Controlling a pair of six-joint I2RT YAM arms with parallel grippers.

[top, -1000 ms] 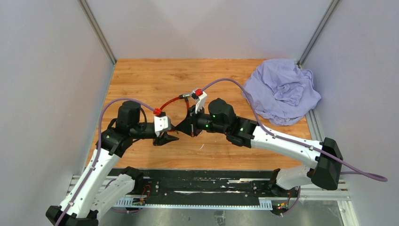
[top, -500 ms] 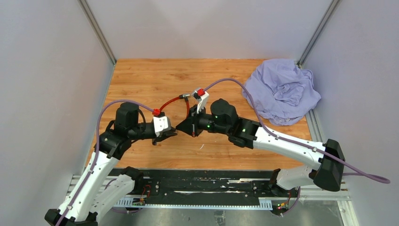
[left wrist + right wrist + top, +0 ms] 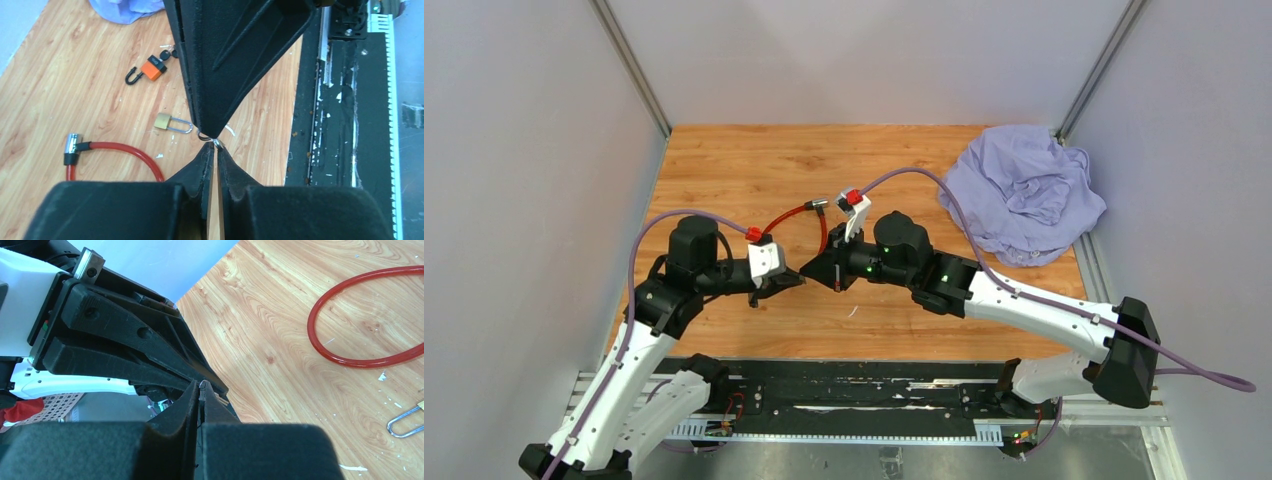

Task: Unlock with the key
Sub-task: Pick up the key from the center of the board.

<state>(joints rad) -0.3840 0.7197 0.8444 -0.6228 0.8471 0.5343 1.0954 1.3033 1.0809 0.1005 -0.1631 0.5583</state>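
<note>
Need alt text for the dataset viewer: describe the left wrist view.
Left pincer, tips pinched together, meets the right pincer tip to tip at a small metal piece, probably the key. On the wooden table behind lie a brass padlock, an orange padlock and a red cable lock.

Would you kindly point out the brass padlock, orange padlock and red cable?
brass padlock (image 3: 163,121): left wrist view, its body.
orange padlock (image 3: 153,68): left wrist view, its body.
red cable (image 3: 119,146): left wrist view, mid-curve.

Cloth (image 3: 1024,195) in the far right corner of the table (image 3: 724,165), cable lock (image 3: 796,215) near the middle, padlock (image 3: 172,123) just beside it.
</note>
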